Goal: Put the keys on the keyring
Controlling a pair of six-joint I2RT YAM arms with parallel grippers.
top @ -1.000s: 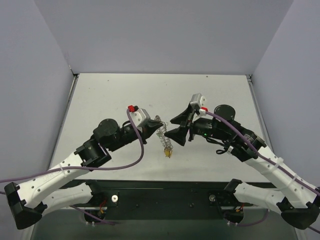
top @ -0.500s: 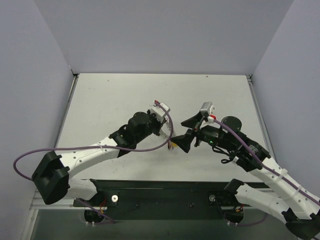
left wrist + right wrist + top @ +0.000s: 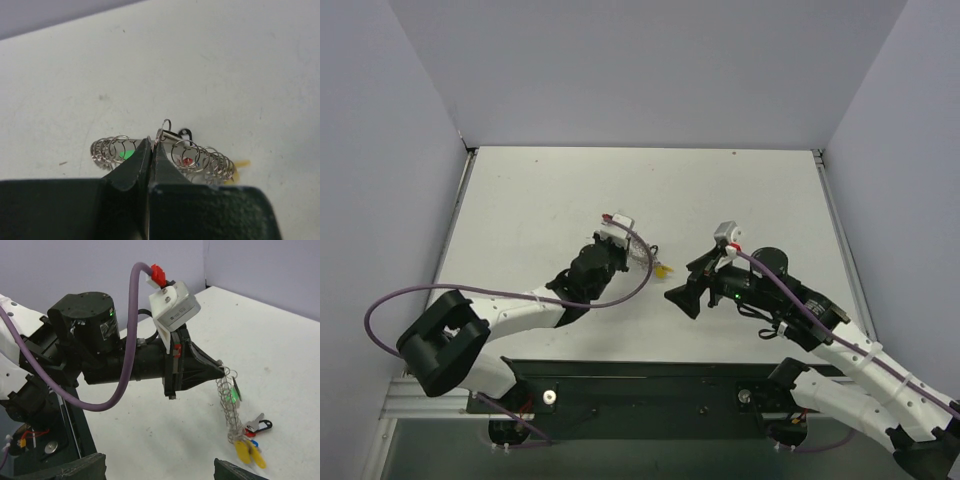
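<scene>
The left gripper's (image 3: 150,146) two fingers are pressed together, pinching a loop of the keyring (image 3: 181,150) between their tips. The wire coil runs out to both sides of the pinch. A green key (image 3: 127,154) sits inside the coil on one side, and a red one (image 3: 186,161) on the other. A yellow key (image 3: 243,164) sticks out at the far end

In the right wrist view the keyring (image 3: 229,405) hangs down from the left gripper's (image 3: 220,373) tip. The green key (image 3: 234,392) is near the top. Yellow (image 3: 242,450), blue (image 3: 254,444), red (image 3: 248,433) and black (image 3: 263,425) keys bunch at the lower end, by the white table (image 3: 280,355). Whether they touch it cannot be told

The right gripper (image 3: 688,283) is just beside the ring, pointing at it. Its fingers (image 3: 80,467) are wide apart with nothing between them
</scene>
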